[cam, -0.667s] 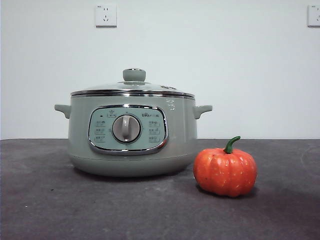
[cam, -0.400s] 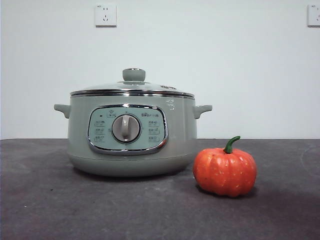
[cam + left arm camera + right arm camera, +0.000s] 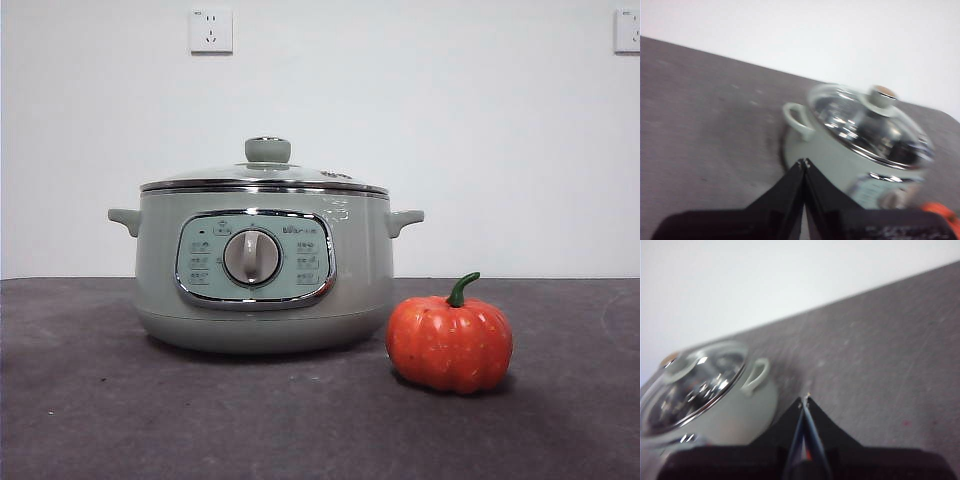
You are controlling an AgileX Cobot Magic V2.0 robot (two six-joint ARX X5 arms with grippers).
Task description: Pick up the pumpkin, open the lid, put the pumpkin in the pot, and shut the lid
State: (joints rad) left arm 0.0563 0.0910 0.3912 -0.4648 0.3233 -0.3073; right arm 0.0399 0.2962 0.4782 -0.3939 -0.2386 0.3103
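- The sage-green electric pot (image 3: 262,270) stands on the dark grey desk (image 3: 100,410), left of centre in the front view, its chrome-framed control panel and grey dial (image 3: 252,257) facing the camera.
- The glass lid (image 3: 262,177) sits closed on the pot, chrome rim seated all round, its green knob (image 3: 268,150) upright on top.
- The pumpkin (image 3: 449,343) rests on the desk just beside the pot's right flank, a little nearer the camera, green stem (image 3: 462,288) curving up and to the right.
- The left claw (image 3: 804,162) hangs above the desk with its two black jaws pressed together, gripping nothing. Through its wrist camera the pot (image 3: 840,157) and lid (image 3: 867,125) lie just beyond the tips, and only an orange sliver of the pumpkin (image 3: 939,210) shows at the picture's edge.
- The right claw (image 3: 805,399) is likewise closed tight and empty, clear of everything. Its wrist camera shows the pot (image 3: 730,410) off to one side with one side handle (image 3: 755,376) nearest the tips; the pumpkin is not clearly seen there.
- Two white wall sockets (image 3: 211,30) sit high on the wall behind.
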